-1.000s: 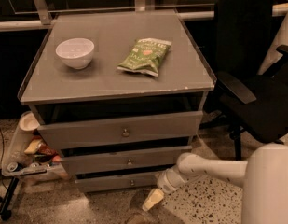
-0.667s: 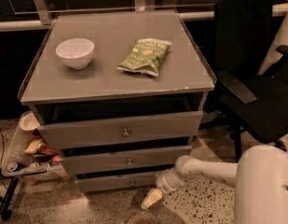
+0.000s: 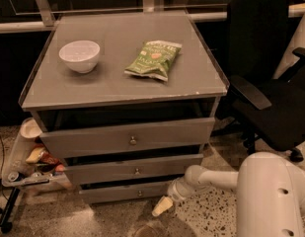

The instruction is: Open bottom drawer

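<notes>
The grey cabinet has three drawer fronts. The bottom drawer [image 3: 127, 192] is the slimmest and lowest, with a small round metal knob [image 3: 139, 193] at its centre. It sits close to flush with the cabinet. My gripper [image 3: 162, 207] is low by the floor, just below the bottom drawer's right part, pointing down-left. It is not touching the knob. The white arm [image 3: 216, 177] runs from it to the right.
A white bowl [image 3: 79, 56] and a green snack bag [image 3: 153, 59] lie on the cabinet top [image 3: 112, 83]. A black office chair [image 3: 270, 83] stands to the right. A tray of snacks [image 3: 28, 162] stands at the left.
The arm's white body has shifted slightly left and closer to the camera. The gripper stays near the bottom drawer's right end. The drawers have not moved.
</notes>
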Available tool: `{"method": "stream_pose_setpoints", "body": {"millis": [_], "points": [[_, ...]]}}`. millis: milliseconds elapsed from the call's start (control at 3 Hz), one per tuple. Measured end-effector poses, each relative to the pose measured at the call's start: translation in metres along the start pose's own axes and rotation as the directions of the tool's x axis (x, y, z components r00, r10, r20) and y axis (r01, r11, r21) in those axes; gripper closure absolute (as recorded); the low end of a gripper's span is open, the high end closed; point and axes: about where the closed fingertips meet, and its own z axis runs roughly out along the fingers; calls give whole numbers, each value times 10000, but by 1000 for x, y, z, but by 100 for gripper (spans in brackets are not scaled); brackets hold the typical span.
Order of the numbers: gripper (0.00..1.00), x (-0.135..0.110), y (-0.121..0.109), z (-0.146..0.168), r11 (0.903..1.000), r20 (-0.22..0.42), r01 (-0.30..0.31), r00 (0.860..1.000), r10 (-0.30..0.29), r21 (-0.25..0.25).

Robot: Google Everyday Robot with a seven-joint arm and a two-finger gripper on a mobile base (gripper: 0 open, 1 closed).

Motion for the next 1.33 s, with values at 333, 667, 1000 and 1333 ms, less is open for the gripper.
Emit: {"method": "stream_pose_setpoints", "body": {"millis": [333, 667, 1000, 1333], "points": [[0, 3, -20, 5, 9997, -85, -22, 10000, 24, 255], [0, 1, -48, 8, 9982, -137, 28, 9999, -20, 597], [0, 3, -51, 17, 9985, -171, -35, 9998, 44, 538], [0, 11, -45, 34, 9997, -415, -41, 9991, 51, 237]]}}
